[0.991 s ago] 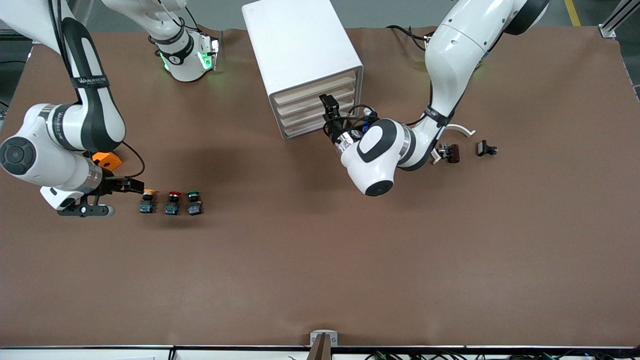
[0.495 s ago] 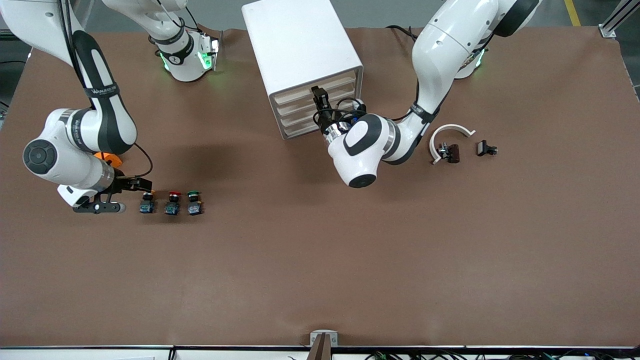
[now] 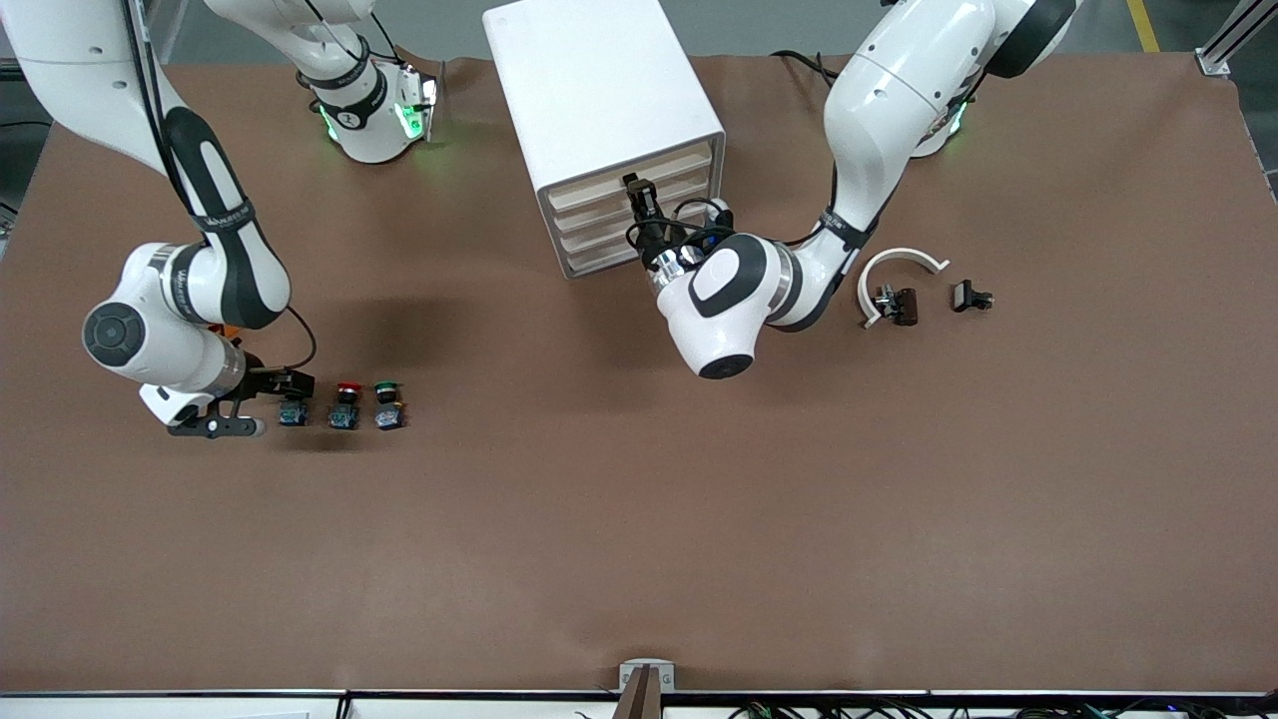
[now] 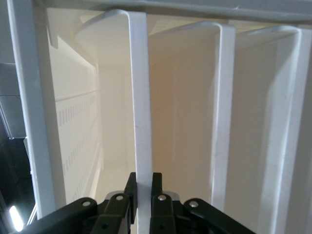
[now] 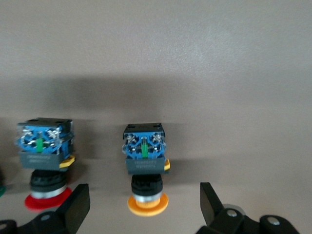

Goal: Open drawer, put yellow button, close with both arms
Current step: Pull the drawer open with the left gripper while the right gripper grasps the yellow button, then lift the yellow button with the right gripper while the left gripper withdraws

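Front view, upper middle: left gripper (image 3: 637, 190) clamped on the lip of the drawer (image 3: 629, 172), top one in the white cabinet (image 3: 594, 90). Lower left of frame: right gripper (image 3: 295, 383) spread wide around the yellow button (image 3: 292, 412), red button (image 3: 345, 404) just beside it. Left wrist view: fingers (image 4: 130, 187) pinched on that white lip, bottom center. Right wrist view: yellow button (image 5: 145, 165) sitting between two parted fingers (image 5: 78, 204), untouched, bottom center.
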### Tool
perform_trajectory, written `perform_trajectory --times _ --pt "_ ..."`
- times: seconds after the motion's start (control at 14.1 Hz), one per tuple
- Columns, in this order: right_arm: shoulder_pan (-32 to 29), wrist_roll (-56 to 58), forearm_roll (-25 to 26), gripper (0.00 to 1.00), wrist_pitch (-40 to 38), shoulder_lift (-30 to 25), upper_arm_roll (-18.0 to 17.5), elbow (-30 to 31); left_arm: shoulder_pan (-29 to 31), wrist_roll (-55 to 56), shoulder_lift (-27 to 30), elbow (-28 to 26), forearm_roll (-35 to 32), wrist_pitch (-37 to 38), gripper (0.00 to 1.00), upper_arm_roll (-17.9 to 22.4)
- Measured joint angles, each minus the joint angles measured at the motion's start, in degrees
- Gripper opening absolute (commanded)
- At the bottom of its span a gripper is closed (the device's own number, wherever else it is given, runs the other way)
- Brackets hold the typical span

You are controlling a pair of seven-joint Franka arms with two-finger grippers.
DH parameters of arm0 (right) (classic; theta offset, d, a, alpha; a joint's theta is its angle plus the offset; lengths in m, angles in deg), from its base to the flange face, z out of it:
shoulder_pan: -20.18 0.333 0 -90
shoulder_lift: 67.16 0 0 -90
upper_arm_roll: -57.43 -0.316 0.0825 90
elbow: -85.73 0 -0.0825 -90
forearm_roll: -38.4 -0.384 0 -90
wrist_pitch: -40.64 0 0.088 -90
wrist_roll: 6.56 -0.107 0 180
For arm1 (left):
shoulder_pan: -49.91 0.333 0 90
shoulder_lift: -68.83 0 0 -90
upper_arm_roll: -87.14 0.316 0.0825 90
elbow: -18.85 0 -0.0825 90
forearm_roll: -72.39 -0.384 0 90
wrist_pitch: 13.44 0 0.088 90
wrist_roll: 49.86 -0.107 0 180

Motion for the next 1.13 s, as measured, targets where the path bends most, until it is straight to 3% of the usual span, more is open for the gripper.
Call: perform_trajectory --times 0.5,0.57,0.85,0.99,1.06,1.13 --pt "-0.1 0.0 0.0 1.00 1.3 4.0 0.0 -3.5 5.1 -0.4 -1.8 5.6 0.0 -0.2 0.00 3.6" --pt "-0.1 0.0 0.0 0.94 1.3 4.4 0.0 -3.6 5.5 -0.5 -2.1 6.2 0.0 -0.4 0.00 3.7" --pt "-0.1 0.0 0.0 0.37 1.6 5.3 0.0 -3.6 5.8 -0.7 -2.4 7.6 0.0 -1.5 0.00 4.0" --pt "-0.1 0.0 0.0 0.21 1.6 5.3 0.0 -3.7 5.9 -0.7 -2.4 8.1 0.0 -1.9 0.02 4.1" --pt "-0.2 0.0 0.0 0.18 1.6 5.4 0.0 -3.8 6.1 -0.7 -2.4 8.3 0.0 -2.1 0.10 4.2" --pt "-0.2 0.0 0.0 0.17 1.7 5.4 0.0 -4.1 6.3 -0.8 -2.4 8.4 0.0 -2.3 0.51 4.2"
